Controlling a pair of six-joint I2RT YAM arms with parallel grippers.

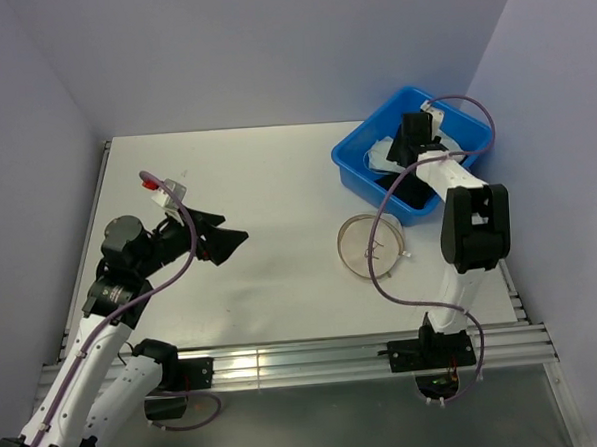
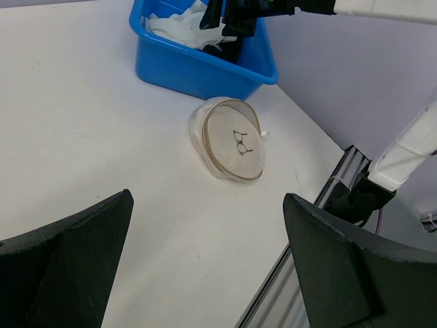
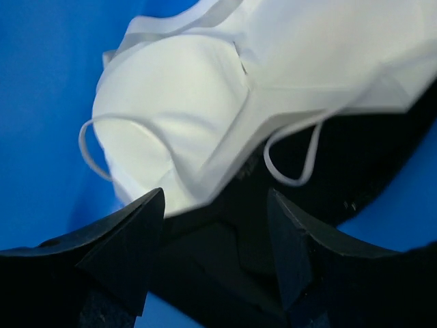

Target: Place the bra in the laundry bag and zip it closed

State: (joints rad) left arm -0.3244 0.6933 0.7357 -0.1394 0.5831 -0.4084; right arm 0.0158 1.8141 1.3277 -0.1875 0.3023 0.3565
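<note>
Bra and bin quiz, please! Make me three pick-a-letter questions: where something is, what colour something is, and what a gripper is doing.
1. Where is the bra?
A. on the floor
B. in the bin
C. on a shelf

2. What colour is the bin?
A. red
B. green
C. blue

3. The left gripper is:
A. open and empty
B. shut on the bra
C. shut on a sock

Answers:
1 B: the white bra lies inside the bin, by the right gripper.
2 C: the bin's walls are blue.
3 A: its fingers stand wide apart with nothing between them.
</note>
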